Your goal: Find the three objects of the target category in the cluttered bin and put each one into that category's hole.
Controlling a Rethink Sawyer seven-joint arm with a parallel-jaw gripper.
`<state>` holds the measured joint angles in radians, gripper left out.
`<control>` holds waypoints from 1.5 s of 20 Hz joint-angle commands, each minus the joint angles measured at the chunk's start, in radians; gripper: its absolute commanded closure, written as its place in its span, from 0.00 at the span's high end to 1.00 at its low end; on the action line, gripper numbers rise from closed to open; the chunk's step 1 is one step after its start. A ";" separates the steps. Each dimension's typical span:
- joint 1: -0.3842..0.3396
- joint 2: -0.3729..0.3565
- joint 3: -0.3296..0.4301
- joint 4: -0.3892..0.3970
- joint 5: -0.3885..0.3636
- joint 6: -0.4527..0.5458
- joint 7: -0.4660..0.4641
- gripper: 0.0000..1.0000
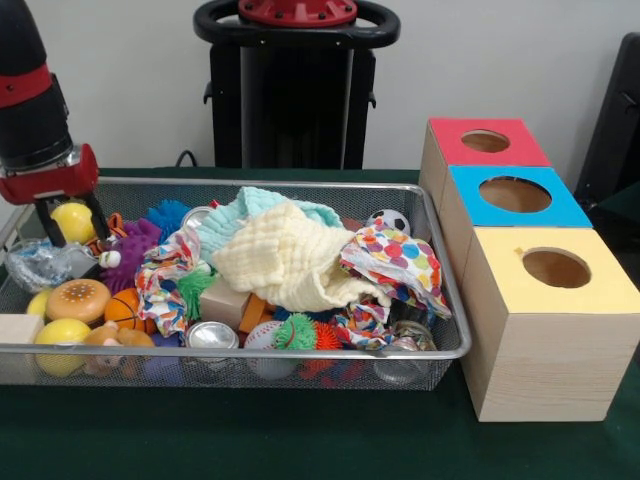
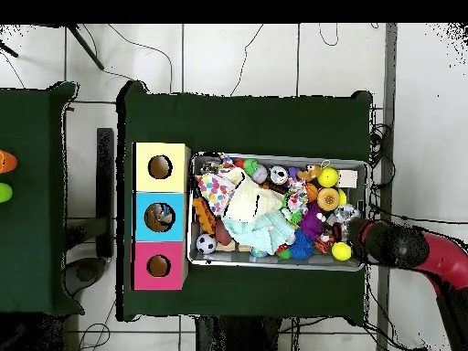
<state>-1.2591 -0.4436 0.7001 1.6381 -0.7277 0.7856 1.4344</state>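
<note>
A: Tool (image 1: 68, 222) state?
B: Open around a yellow ball (image 1: 73, 221), low at the bin's (image 1: 300, 352) end, far from the boxes.
A: Progress?
B: Blue box (image 2: 158, 218) maybe holds something, hard to tell. Ball not yet delivered.
</note>
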 commanded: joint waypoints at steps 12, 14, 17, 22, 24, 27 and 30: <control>-0.007 -0.057 -0.017 0.048 -0.014 0.026 -0.182 1.00; 0.001 -0.056 -0.023 0.052 -0.029 -0.001 -0.161 1.00; 0.012 -0.036 -0.030 0.045 -0.052 -0.037 -0.144 1.00; 0.026 -0.015 -0.038 0.035 -0.076 -0.066 -0.117 1.00; 0.027 0.005 -0.037 0.013 -0.076 -0.055 -0.126 1.00; 0.031 0.026 -0.033 -0.019 -0.072 -0.031 -0.141 1.00; 0.037 0.051 -0.033 -0.043 -0.079 -0.035 -0.141 1.00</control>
<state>-1.2517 -0.4740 0.6999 1.6410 -0.7496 0.7798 1.4344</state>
